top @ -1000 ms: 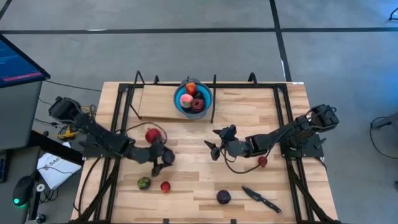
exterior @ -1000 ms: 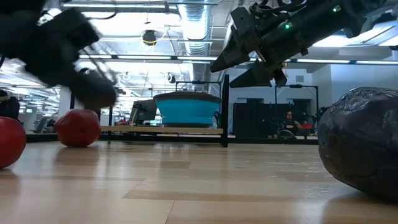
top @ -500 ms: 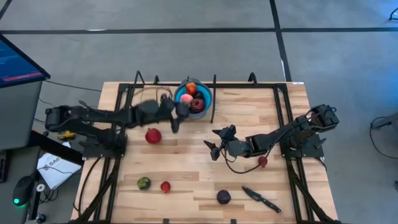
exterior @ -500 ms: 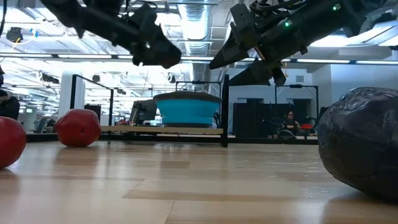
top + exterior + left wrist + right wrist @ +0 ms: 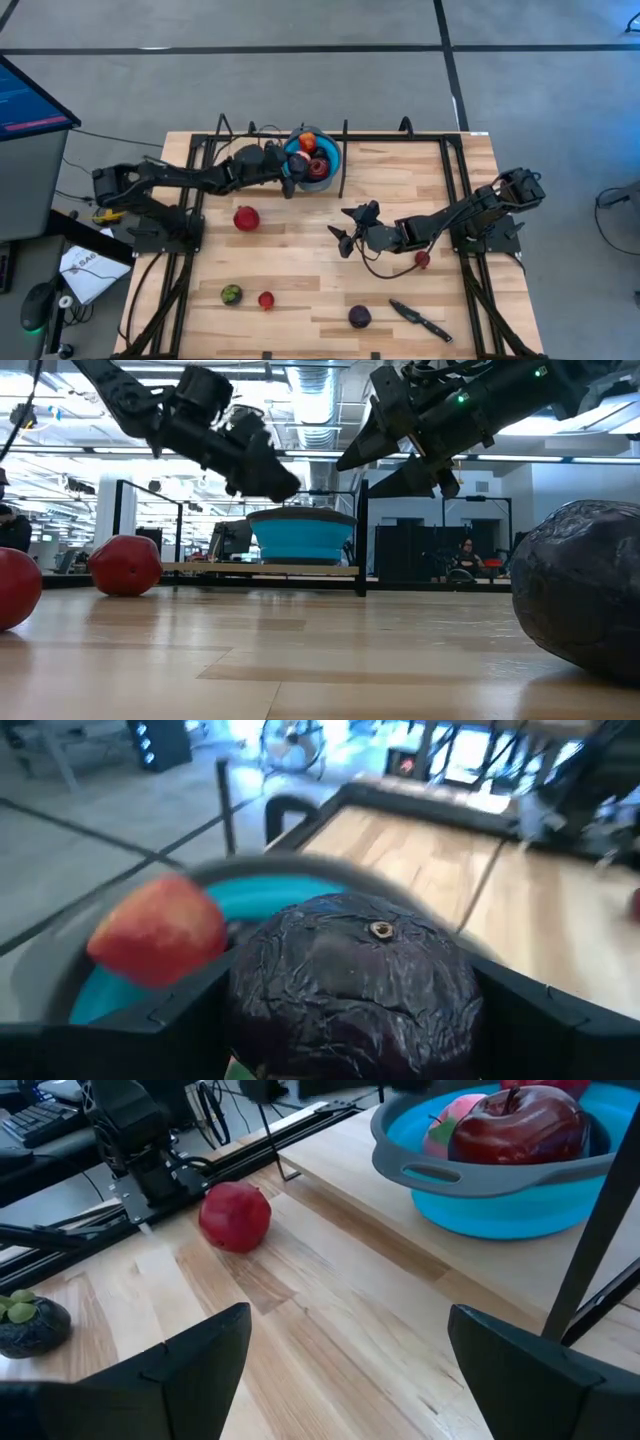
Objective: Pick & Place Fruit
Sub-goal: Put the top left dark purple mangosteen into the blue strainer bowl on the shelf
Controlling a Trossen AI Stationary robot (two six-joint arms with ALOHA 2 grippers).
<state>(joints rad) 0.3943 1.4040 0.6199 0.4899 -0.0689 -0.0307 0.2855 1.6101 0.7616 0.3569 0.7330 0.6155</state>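
My left gripper (image 5: 290,173) hangs over the left rim of the blue bowl (image 5: 336,163), shut on a dark purple fruit (image 5: 350,982). The bowl holds an orange-red fruit (image 5: 307,141), a dark red one (image 5: 320,166) and a reddish one (image 5: 158,930). On the table rest a red fruit (image 5: 245,217), a greenish-dark one (image 5: 231,294), a small red one (image 5: 266,299), a dark purple one (image 5: 359,317) and a small red one (image 5: 423,260). My right gripper (image 5: 345,229) hovers open above the table's middle, touching nothing. My left gripper pinches the dark purple fruit by its two sides (image 5: 245,1005) between both fingers (image 5: 150,1020). It comes from the table's left, slanting down. The fruit is lifted clear, above the bowl's rim (image 5: 270,870), its stem spot facing the camera.
A black-handled knife (image 5: 420,320) lies near the table's near right. Black frame rails (image 5: 345,160) stand around the bowl and along both sides. Bare wood lies between the bowl and my right gripper. In the low view the dark purple fruit (image 5: 585,600) looms close.
My left gripper has swung from low over the table's near-left part up and toward the far edge, carrying the dark purple fruit, and now hangs at the bowl's left rim. The right arm has kept still.
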